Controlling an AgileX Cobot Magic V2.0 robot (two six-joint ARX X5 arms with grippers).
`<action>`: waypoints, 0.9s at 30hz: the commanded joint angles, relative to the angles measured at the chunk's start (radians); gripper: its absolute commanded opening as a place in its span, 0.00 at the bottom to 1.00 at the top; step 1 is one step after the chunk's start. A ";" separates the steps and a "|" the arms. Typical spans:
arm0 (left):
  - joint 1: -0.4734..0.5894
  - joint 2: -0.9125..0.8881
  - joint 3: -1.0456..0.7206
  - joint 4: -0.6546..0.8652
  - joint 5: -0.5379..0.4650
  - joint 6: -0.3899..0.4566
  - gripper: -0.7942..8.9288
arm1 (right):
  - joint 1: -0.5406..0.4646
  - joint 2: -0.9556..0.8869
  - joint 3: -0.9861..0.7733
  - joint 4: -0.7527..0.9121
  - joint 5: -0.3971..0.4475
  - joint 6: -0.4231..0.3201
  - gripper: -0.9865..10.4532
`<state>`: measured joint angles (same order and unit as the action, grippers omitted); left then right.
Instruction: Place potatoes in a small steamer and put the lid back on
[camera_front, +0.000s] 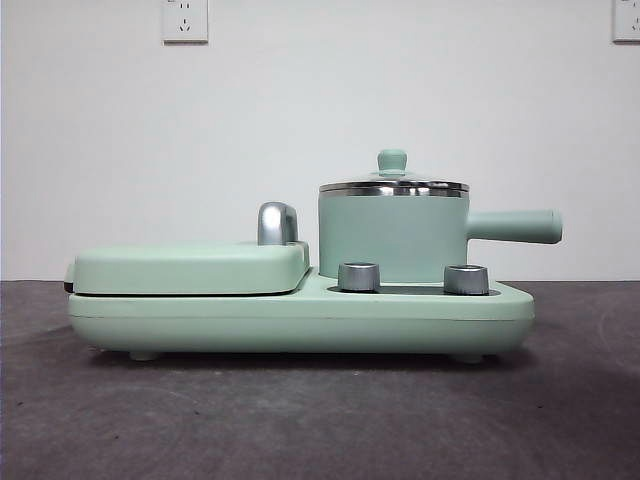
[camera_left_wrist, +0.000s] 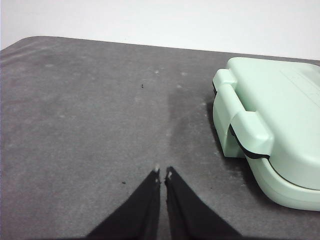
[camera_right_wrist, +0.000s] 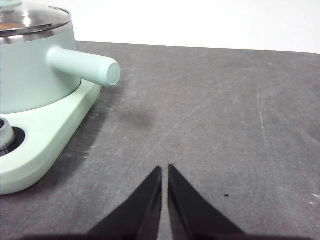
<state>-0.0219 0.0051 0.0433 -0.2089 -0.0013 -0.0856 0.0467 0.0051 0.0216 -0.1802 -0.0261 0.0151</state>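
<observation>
Lid on, both arms idle

Lid (camera_front: 393, 184) sits on steamer (camera_front: 392, 236), on base (camera_front: 300, 318) beside griddle (camera_front: 190, 268). Potato hidden, can't tell where. L gripper (camera_left_wrist: 163, 174) & R gripper (camera_right_wrist: 165, 169): jaws pinched together, nothing held, over bare table (camera_right_wrist: 225, 125).

Mint-green steamer (camera_front: 392, 235) with steel rim; clear glass lid (camera_front: 393, 183), steel-edged, mint knob. Pale green base (camera_front: 300, 318) and griddle cover (camera_front: 190, 268), chrome handle (camera_front: 277, 223), two silver dials (camera_front: 359, 276). Dark grey table (camera_front: 300, 420), white wall (camera_front: 300, 110). Black jaws.
</observation>
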 joint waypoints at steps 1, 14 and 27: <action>0.002 -0.002 -0.017 -0.003 -0.002 0.014 0.11 | 0.003 -0.002 -0.010 0.020 0.001 0.010 0.10; 0.002 -0.002 -0.017 -0.003 -0.002 0.014 0.11 | 0.003 -0.002 -0.010 0.026 0.001 0.010 0.10; 0.002 -0.002 -0.017 -0.003 -0.002 0.014 0.11 | 0.003 -0.002 -0.010 0.026 0.001 0.010 0.10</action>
<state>-0.0219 0.0051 0.0433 -0.2085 -0.0013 -0.0856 0.0467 0.0051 0.0170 -0.1673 -0.0261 0.0151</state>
